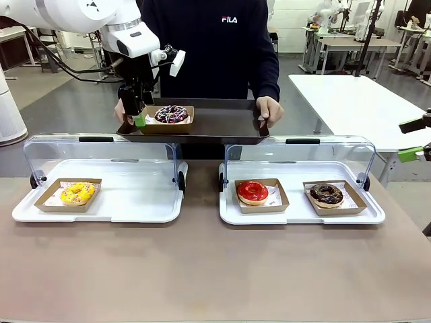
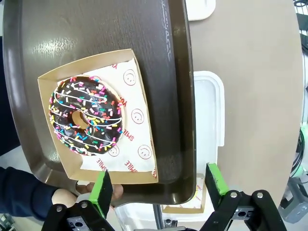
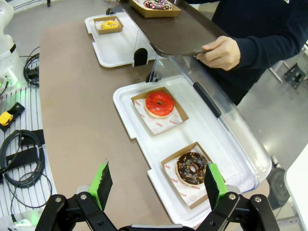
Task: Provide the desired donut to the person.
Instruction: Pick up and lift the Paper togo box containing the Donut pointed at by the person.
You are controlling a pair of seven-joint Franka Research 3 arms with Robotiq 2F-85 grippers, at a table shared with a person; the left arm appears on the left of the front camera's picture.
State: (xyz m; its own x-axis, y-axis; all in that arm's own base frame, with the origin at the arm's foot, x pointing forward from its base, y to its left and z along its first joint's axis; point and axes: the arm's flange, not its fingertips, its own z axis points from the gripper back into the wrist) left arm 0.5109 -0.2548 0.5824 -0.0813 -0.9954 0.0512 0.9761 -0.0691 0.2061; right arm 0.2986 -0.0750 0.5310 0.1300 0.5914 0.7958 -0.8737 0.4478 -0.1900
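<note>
A brown tabletop (image 1: 215, 269) carries two white display cases with their clear lids raised. The left case (image 1: 135, 205) holds a yellow donut (image 1: 77, 193). The right case (image 1: 293, 214) holds a red donut (image 1: 252, 192) and a chocolate donut (image 1: 326, 194), each in its own card box.

At the far side the person (image 1: 209, 47) holds a dark tray (image 1: 222, 124) level above the cases, with a hand (image 1: 268, 110) at each end. A sprinkled donut (image 1: 171, 114) sits in a box (image 1: 168, 128) on the tray's left part.

The left gripper (image 2: 158, 183) hangs over the tray's left end, just beside that box, its jaws wide and holding nothing. The right gripper (image 3: 158, 179) is off at the tabletop's right side, well apart from the tray. It looks down past the right case, jaws wide and empty.
</note>
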